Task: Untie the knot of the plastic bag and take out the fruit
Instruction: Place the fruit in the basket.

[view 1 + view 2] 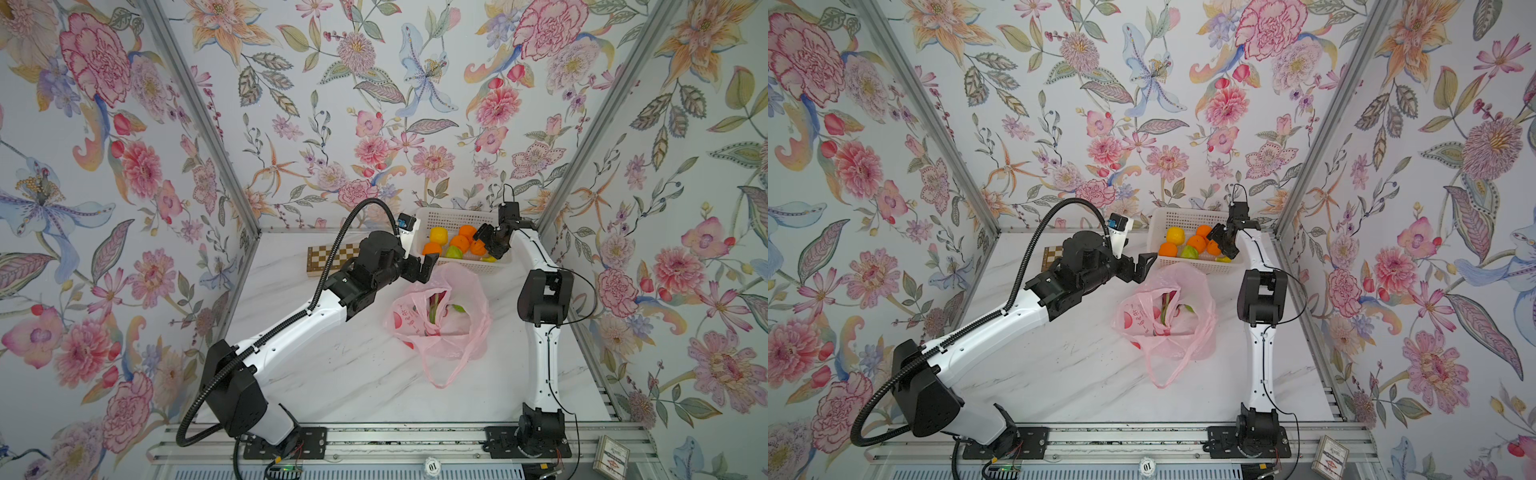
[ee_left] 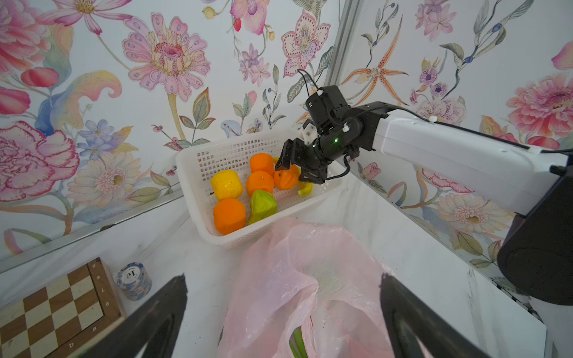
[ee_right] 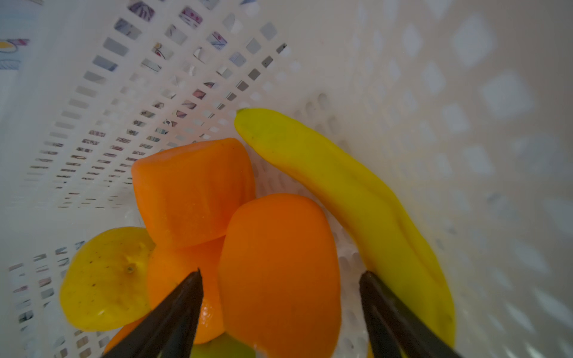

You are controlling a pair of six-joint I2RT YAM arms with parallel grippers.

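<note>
White left arm (image 1: 291, 328), with ribbed black hose (image 1: 371, 201), and white right arm (image 1: 544, 361) have black joints.

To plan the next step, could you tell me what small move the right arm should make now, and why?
Probably lift the right gripper straight up out of the basket. Its jaws stand open on either side of an orange lying in it, gripping nothing, and the open bag shows a green fruit inside to fetch.

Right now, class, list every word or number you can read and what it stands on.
"10": round chip on the front rail.
"6", "7", "8", "a", "b": chessboard border.
Likely "10", partly legible: chip stack beside the chessboard.
Red print on the plastic bag: too blurred.
Label on the card box: too small.
</note>
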